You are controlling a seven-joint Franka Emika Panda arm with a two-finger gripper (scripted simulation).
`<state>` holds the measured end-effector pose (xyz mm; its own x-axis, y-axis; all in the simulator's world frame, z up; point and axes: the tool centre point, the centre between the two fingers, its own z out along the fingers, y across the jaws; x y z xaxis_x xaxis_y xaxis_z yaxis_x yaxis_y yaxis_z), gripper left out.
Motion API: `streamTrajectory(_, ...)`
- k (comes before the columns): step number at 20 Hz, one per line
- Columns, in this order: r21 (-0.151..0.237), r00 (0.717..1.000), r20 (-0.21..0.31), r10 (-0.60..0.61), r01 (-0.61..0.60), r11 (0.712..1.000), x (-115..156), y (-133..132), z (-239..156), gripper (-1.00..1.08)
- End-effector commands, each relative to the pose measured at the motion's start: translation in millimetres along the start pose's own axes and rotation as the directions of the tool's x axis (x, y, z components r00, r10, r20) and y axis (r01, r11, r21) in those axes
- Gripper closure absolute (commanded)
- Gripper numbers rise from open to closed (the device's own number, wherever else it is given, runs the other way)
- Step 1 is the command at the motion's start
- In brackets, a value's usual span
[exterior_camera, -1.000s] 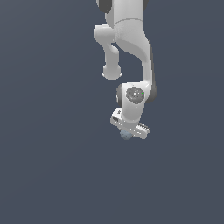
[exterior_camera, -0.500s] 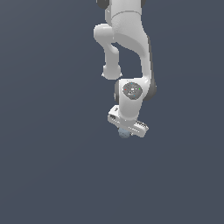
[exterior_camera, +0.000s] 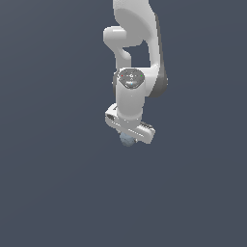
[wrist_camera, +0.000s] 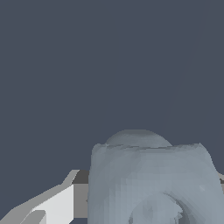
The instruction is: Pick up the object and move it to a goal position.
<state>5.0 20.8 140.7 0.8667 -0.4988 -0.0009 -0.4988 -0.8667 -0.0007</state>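
- Exterior view: one white arm [exterior_camera: 137,58], one gripper [exterior_camera: 128,136] and one pale blue-grey object [exterior_camera: 126,140] over a plain dark surface [exterior_camera: 53,183].
- The object sits tucked just under the gripper, partly hidden by it.
- In the wrist view the object [wrist_camera: 151,183] fills the space beside one white finger [wrist_camera: 54,205], touching it; the gripper appears closed on it.
- Since a second ago the wrist has swung toward the exterior view's left, object along with it.

White arm, pale blob, slate ground

The arm [exterior_camera: 137,43] is glossy white with dark grey joint bands and a grey cap carrying tiny red and green marks; the gripper [exterior_camera: 129,131] is white with grey fingers [wrist_camera: 52,205]; the object [wrist_camera: 151,179] is pale blue-grey; the background [exterior_camera: 48,144] is plain dark slate-blue.
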Motion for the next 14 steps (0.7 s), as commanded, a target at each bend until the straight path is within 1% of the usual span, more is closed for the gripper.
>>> streamTrajectory(1, 0.000, 1.000, 0.000, 0.000, 0.000, 1.000, 10, 14, -27, 1.08)
streamTrajectory(14, 0.000, 1.000, 0.000, 0.001, -0.001, 1.000, 64, 81, -163, 1.08)
